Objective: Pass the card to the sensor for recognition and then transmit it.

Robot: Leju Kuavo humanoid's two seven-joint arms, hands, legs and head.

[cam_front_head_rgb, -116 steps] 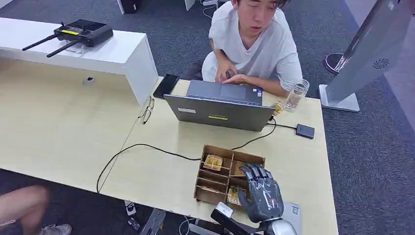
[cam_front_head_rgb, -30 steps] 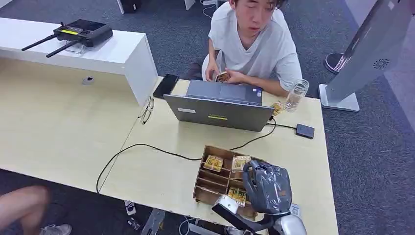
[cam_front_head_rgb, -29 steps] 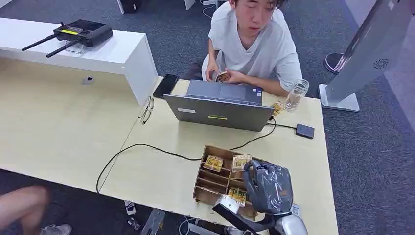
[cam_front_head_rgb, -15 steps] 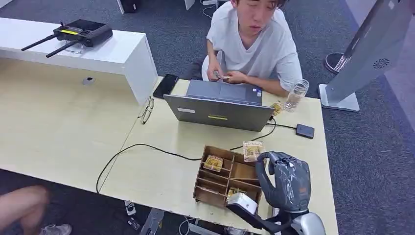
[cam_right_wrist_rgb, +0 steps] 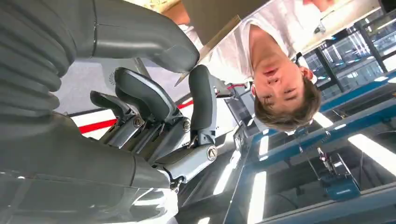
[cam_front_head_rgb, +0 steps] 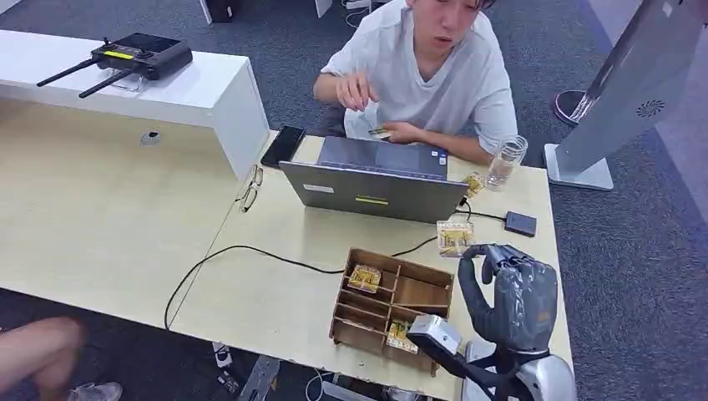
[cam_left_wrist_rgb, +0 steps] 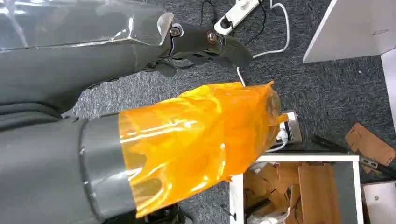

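Note:
My right hand (cam_front_head_rgb: 511, 292) is raised above the table's right side, past the far right corner of the wooden box (cam_front_head_rgb: 422, 271). It pinches a yellow-patterned card (cam_front_head_rgb: 455, 237) between thumb and finger, clear of the table. The right wrist view shows the card's thin edge (cam_right_wrist_rgb: 211, 43) between the thumb (cam_right_wrist_rgb: 140, 32) and a dark finger (cam_right_wrist_rgb: 201, 93). The small black sensor (cam_front_head_rgb: 520, 223) lies on the table just beyond and right of the card. Other cards (cam_front_head_rgb: 364, 277) stay in the box. My left hand (cam_left_wrist_rgb: 196, 140), partly wrapped in orange film, hangs over the floor and holds nothing.
A person sits behind the open laptop (cam_front_head_rgb: 371, 194), one hand raised, the other holding a small card. A glass bottle (cam_front_head_rgb: 506, 161) stands right of the laptop. A black cable (cam_front_head_rgb: 250, 249) crosses the table. Glasses (cam_front_head_rgb: 249, 190) and a phone (cam_front_head_rgb: 283, 145) lie left of the laptop.
My right hand drew the card up out of the box and carried it away from me, to the right, towards the sensor. The person raised one hand.

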